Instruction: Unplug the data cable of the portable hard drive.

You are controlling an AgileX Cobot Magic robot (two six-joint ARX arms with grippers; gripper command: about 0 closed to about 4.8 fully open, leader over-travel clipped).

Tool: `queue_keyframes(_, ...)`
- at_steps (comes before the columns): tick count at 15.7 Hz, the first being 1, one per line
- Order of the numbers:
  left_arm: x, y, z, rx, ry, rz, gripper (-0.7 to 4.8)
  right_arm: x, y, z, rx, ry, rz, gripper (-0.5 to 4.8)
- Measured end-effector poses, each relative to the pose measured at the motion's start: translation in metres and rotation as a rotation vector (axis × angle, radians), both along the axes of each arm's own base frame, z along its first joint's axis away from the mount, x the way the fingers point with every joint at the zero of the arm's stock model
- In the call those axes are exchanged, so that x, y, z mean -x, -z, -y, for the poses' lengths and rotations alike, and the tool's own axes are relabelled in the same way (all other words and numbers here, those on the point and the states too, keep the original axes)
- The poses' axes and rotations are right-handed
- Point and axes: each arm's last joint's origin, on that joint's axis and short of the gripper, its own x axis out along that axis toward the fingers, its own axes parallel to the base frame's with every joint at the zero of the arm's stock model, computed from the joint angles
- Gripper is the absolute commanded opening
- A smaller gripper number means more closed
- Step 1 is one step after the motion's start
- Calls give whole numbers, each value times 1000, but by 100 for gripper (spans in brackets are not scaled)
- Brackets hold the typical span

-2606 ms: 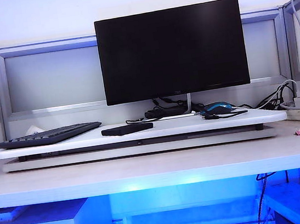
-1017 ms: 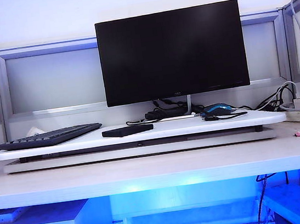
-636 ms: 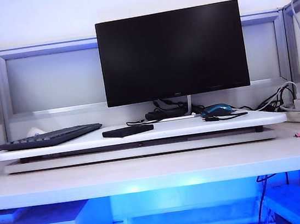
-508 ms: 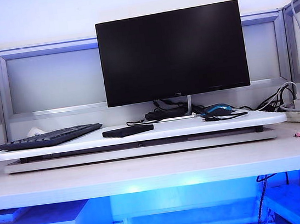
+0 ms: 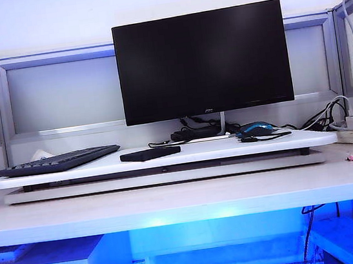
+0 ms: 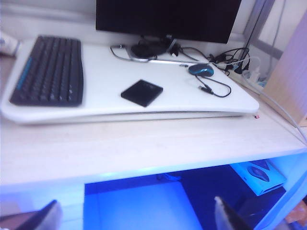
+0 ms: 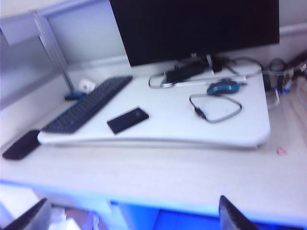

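Note:
The portable hard drive (image 6: 141, 92), a flat dark slab, lies on the white riser board (image 6: 120, 112) between keyboard and mouse; it also shows as the drive (image 5: 150, 153) (image 7: 127, 120). The data cable (image 6: 205, 89), a thin black looped cord with a small plug, lies beside the mouse, apart from the drive; the cable (image 7: 199, 114) (image 5: 265, 136) shows elsewhere too. My left gripper (image 6: 135, 215) and right gripper (image 7: 133, 213) hang well back from the desk's front edge, both open and holding nothing. Neither arm appears in the exterior view.
A black keyboard (image 6: 50, 69) lies on the riser's left part and a blue-and-black mouse (image 6: 201, 70) on its right. A dark monitor (image 5: 202, 61) stands behind, with black cords (image 6: 148, 48) at its foot. White cables and plugs (image 5: 347, 119) sit far right.

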Motion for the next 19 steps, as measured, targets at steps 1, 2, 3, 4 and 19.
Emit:
queue_keyframes(1,-7,6,1,12,-1,3,388,-5,3,-1,-3,0,17,479)
queue_keyframes(2,-19,17,2,30,-4,0,388,-15,13,-3,-6,0,35,479)
queue_keyframes(3,-24,23,2,37,-6,-5,388,-21,21,-4,-5,0,25,479)
queue_keyframes(4,-31,30,3,48,-6,3,372,-28,32,-5,0,1,3,479)
queue_keyframes(19,-69,99,3,51,-116,-37,285,-68,123,-3,55,308,-103,435)
